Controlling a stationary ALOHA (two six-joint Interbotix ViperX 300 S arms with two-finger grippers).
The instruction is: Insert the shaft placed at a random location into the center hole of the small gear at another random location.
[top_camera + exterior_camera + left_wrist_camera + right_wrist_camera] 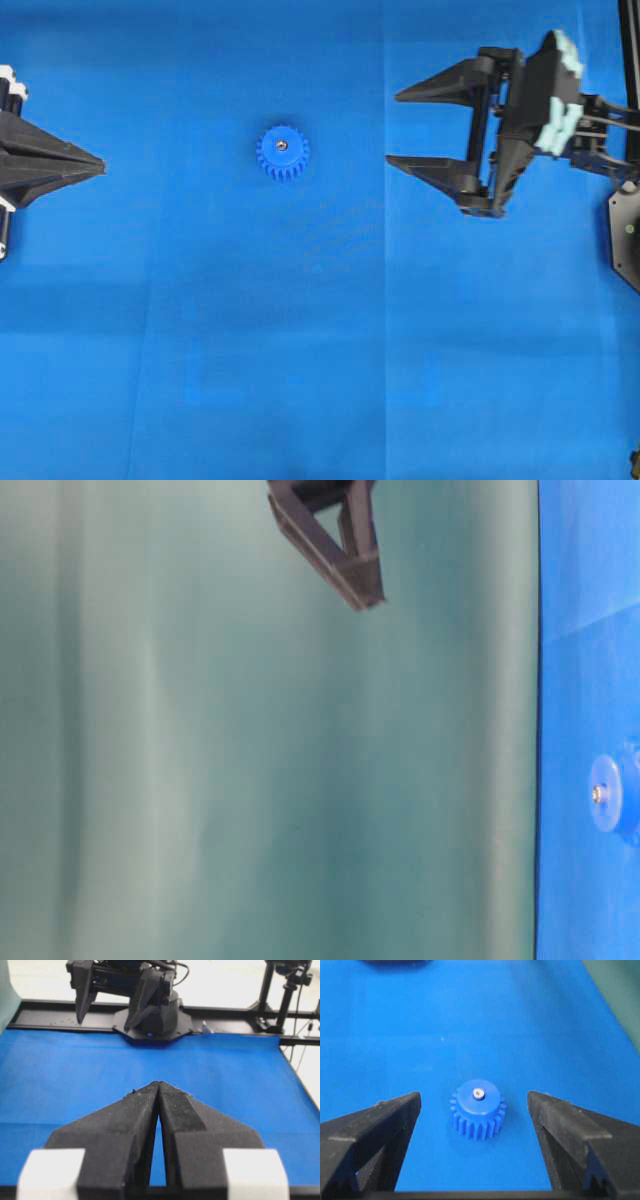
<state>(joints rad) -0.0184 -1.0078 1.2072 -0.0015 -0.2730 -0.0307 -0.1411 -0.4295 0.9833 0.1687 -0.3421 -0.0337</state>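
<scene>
The small gear (283,153), bright blue and toothed, lies flat on the blue mat left of centre. The shaft (282,145) stands in its center hole, showing only as a shiny silver dot on the hub (478,1093); the hole itself is filled and hidden. My right gripper (392,128) hovers well to the right of the gear, jaws wide open and empty. In the right wrist view the gear (478,1110) sits ahead between the two fingertips, touching neither. My left gripper (103,164) rests at the far left, shut on nothing, its tips (159,1083) pressed together.
A blue mat (320,350) covers the table. The right arm's base (152,1015) and a black frame rail stand at the far end in the left wrist view. A green backdrop (250,780) fills the table-level view, where the gear (610,795) shows at the right edge.
</scene>
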